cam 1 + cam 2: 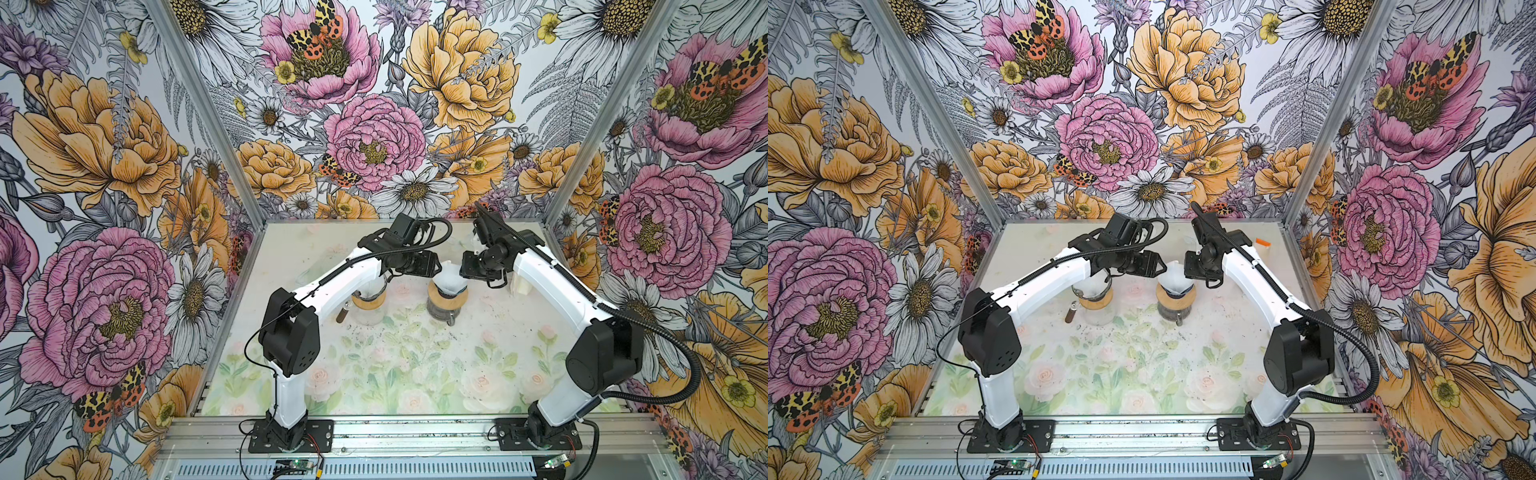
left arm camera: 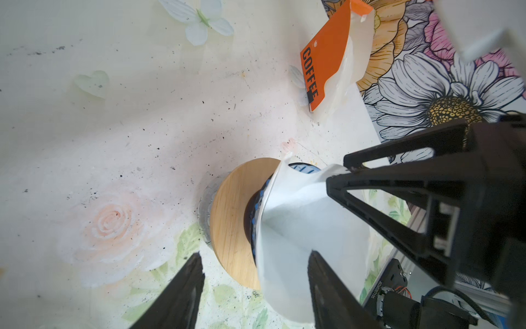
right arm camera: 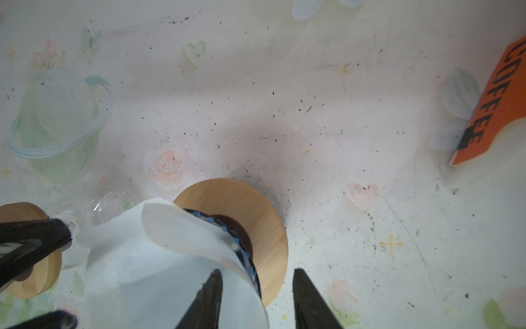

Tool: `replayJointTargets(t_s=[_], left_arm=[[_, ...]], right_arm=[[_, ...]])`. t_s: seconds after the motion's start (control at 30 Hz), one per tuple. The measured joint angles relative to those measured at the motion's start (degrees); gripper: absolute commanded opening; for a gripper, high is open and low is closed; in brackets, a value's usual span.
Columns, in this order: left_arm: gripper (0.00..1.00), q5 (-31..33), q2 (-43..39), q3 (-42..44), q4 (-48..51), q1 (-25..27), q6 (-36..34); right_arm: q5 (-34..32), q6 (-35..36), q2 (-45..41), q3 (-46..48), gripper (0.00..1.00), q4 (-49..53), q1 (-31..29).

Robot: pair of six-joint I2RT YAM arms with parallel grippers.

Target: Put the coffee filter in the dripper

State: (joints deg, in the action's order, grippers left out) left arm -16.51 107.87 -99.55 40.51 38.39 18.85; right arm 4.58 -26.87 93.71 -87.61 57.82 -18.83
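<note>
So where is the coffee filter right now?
In both top views the coffee filter stands in the dripper at mid-table, right of the wood-collared glass carafe.

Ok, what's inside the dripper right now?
The white paper filter sits in the dripper, opened out, with its edges standing above the rim. The paper covers the dripper's inside and bottom, so I cannot tell how deep it is seated.

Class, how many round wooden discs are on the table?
2. One wooden disc sits mid-table beneath the white paper filter; the other stands left of it, partly under the left arm. More could be hidden.
</note>
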Motion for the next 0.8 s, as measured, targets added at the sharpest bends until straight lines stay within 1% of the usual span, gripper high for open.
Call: replayJointTargets(t_s=[0.1, 0.27, 0.37, 0.6, 0.7, 0.8], left_arm=[[0.69, 1.1, -2.0, -0.1, 0.0, 0.0, -0.6], [0.79, 4.2, -6.3, -0.1, 0.0, 0.0, -1.8], [0.83, 6.5, -9.5, 1.2, -0.9, 0.0, -2.8], [0.94, 11.7, -19.7, 11.1, -6.5, -0.1, -6.5], [0.99, 14.1, -24.5, 15.6, -9.6, -0.6, -8.9], [0.99, 16.0, -30.4, 21.4, -13.5, -2.6, -11.0]], right_arm=[[-0.5, 0.0, -1.7, 0.0, 0.45, -0.5, 0.0], [-2.3, 0.0, -4.8, 0.2, 0.48, -2.1, -0.1], [-3.3, 0.1, -7.5, 1.3, 0.52, -4.2, -0.1], [-6.3, 0.4, -16.2, 9.0, 0.72, -11.8, -0.1], [-8.1, 0.3, -20.3, 13.1, 0.85, -15.2, -0.1], [-10.4, -0.2, -24.6, 17.4, 0.91, -18.8, 0.2]])
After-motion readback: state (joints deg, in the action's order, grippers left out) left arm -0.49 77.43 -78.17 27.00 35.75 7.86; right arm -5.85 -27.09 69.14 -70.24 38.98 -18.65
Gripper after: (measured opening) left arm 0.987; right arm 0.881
